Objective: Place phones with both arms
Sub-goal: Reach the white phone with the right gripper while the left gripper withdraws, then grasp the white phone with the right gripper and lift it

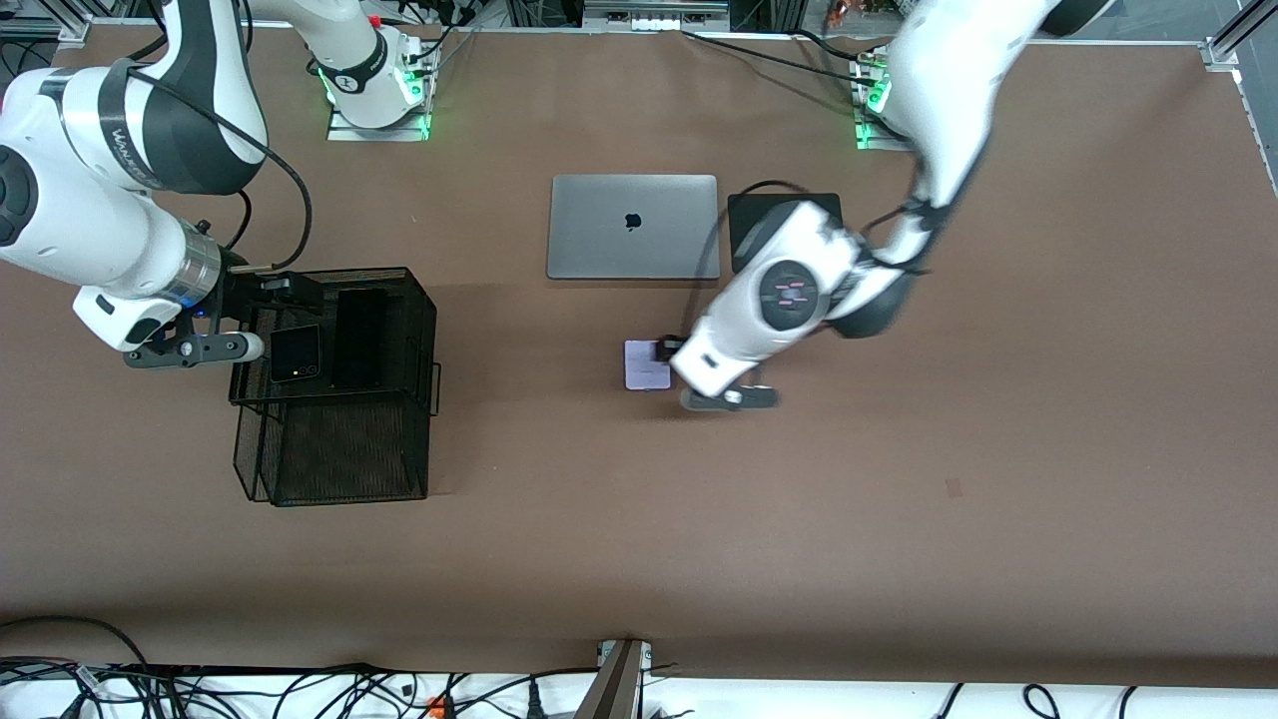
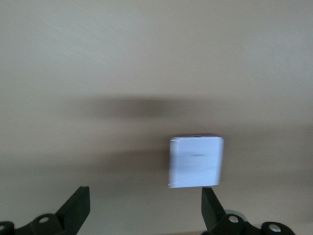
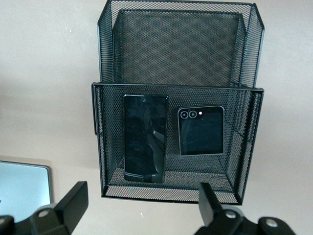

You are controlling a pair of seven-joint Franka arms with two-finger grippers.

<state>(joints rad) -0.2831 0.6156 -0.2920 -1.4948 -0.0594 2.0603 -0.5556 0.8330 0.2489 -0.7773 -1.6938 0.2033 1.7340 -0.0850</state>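
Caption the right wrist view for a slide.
Open right gripper above mesh basket holding two black phones.

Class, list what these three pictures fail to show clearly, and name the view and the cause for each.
1. Front view: part of the lilac-white phone is covered by the left claw.
2. Left wrist view: motion blur smears that phone's surface detail.
3. Front view: the black pad beside the laptop is half hidden by the left arm.

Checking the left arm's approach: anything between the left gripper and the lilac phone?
Nothing visible. The left gripper hangs open over bare table, with the lilac phone lying flat and uncovered just ahead of its fingertips.
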